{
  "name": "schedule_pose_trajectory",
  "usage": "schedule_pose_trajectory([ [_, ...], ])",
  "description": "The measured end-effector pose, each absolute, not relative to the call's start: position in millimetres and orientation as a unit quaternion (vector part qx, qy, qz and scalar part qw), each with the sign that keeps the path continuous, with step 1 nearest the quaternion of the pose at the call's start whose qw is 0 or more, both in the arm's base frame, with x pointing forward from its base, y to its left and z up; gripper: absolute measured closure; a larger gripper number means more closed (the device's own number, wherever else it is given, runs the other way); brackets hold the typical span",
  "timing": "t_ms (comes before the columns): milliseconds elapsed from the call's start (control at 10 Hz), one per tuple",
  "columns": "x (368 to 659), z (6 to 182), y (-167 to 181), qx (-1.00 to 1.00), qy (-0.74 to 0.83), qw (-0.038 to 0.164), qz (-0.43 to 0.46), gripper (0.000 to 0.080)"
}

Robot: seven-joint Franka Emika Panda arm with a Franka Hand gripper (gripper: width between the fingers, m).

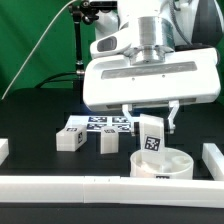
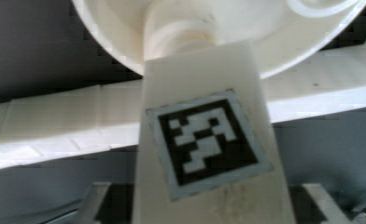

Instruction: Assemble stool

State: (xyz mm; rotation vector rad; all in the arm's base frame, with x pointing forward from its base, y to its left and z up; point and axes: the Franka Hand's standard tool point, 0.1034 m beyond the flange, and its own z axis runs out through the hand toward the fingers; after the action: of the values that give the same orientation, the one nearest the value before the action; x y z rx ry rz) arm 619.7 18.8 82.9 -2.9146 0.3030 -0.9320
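The table point(image 1: 30, 120) is black, with a green curtain point(image 1: 40, 45) hanging behind it at about ten o'clock in the exterior view. A long white rail point(image 1: 60, 187) runs along the six o'clock edge. The marker board point(image 1: 105, 123) lies flat near the centre.

The round seat point(image 1: 160, 165) rests on the table at about five o'clock, hollow side up. One leg point(image 1: 152, 135) stands in its left part. Its long axis is close to vertical, the upper end leaning slightly toward eleven o'clock, and its tagged face is turned to the exterior camera. In the wrist view the same leg point(image 2: 206, 140) runs straight away from the lens to the seat point(image 2: 127, 35).

The gripper point(image 1: 150, 124) hangs directly over the leg, its fingers point(image 1: 127, 113) partly closed on either side, so it grips the leg.

Of two more legs, one lies on its side at nine o'clock point(image 1: 70, 136) and one stands upright beside it point(image 1: 108, 144), nearer the centre.
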Motion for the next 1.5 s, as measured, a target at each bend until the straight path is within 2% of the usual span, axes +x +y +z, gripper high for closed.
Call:
schedule_pose_trajectory([
  [600,620,82.7,18,-0.948,0.105,0.041,-0.298,0.0472],
  [700,619,80.9,18,-0.95,0.105,0.043,-0.291,0.0397],
  [800,618,79.4,19,-0.951,0.105,0.044,-0.287,0.0397],
  [900,618,79.6,19,-0.951,0.105,0.044,-0.286,0.0261],
  [1000,619,82.3,20,-0.952,0.104,0.045,-0.284,0.0173],
  [1300,621,92.1,11,-0.952,0.102,0.042,-0.284,0.0151],
  [1500,624,105.5,3,-0.954,0.099,0.04,-0.279,0.0151],
])
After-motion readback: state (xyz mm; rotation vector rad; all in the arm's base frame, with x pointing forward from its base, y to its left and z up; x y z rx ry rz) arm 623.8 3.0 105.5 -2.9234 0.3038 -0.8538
